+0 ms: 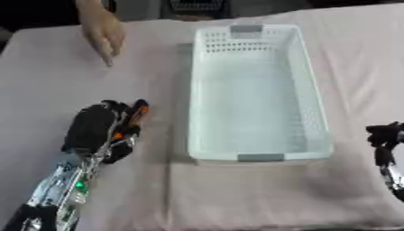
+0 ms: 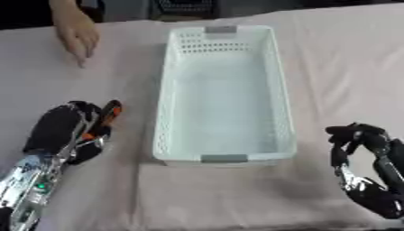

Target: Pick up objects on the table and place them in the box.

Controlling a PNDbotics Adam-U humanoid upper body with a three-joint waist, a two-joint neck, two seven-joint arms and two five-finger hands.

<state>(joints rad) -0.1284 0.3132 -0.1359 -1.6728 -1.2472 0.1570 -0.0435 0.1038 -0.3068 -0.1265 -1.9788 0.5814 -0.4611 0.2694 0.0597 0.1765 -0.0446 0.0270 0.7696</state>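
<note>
Left hand (image 1: 98, 128), near-left on the surface (image 1: 236, 194), has its fingers curled round a slim orange-and-black object (image 1: 139, 112), maybe a pen or small tool; can't tell which. Object's far end pokes out past the fingers, just left of the basket.

Largest thing: white perforated plastic basket (image 1: 314, 97), centre, long axis running near to far, looks empty inside. A person's bare hand (image 1: 104, 31) hovers fingers-down above the surface at far left, well apart from the object.

Right hand (image 2: 359, 137) idles near-right, fingers curled, holding nothing.

Step, as I judge it: grasp made, lift and carry pending. Next move needs lifting the object over the basket's left wall, then releasing inside.
</note>
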